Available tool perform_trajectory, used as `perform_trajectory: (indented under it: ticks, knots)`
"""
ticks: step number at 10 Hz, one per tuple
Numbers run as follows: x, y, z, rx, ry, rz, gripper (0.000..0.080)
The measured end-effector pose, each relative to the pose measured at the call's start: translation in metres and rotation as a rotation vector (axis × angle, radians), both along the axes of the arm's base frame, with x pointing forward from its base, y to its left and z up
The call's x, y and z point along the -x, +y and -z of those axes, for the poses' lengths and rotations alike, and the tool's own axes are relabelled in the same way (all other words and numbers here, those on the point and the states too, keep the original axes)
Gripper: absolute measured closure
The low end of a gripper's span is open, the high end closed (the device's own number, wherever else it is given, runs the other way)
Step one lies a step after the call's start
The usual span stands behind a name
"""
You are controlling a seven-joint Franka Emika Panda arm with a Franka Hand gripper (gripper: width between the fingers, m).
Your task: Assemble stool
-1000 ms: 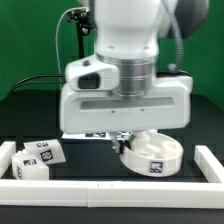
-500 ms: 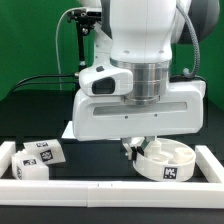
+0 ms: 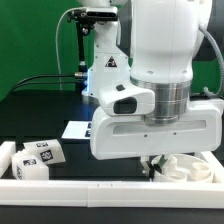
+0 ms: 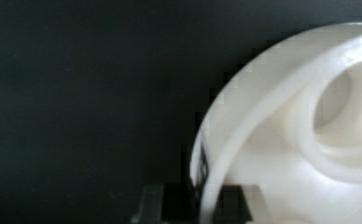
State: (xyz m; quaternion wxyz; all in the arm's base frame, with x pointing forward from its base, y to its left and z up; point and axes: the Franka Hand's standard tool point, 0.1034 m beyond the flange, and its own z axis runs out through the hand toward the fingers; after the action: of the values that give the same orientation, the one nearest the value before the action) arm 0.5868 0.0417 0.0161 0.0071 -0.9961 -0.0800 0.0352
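Front corner, exterior view's left: a leg (image 3: 44, 153) lies beside a second leg (image 3: 27, 168), behind the frame rail (image 3: 100, 190) along the front edge. The marker board (image 3: 78, 130) lies behind them, mid-counter. Front edge, exterior view's right: the seat (image 3: 192, 167), its rim between the fingers of my gripper (image 3: 155, 168).

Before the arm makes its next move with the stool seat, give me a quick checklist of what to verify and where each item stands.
1. Grip: the rim of the seat sits between the fingers of the gripper in the wrist view. Ok.
2. Seat lifted off the table or resting on it: its underside is hidden. Cannot tell.
3. Gap between seat and front rail: close together, contact unclear. Cannot tell.
4. Legs lie at the exterior view's left, well apart from the seat. Ok.
5. Marker board lies away from the seat. Ok.
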Motion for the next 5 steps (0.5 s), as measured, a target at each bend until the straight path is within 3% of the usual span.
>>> perform_trajectory:
  ticks: [3, 5]
  knots:
    - [0.000, -0.001, -0.002, -0.001, 0.004, 0.004, 0.0775]
    - [0.007, -0.013, -0.026, 0.001, 0.028, 0.022, 0.0409]
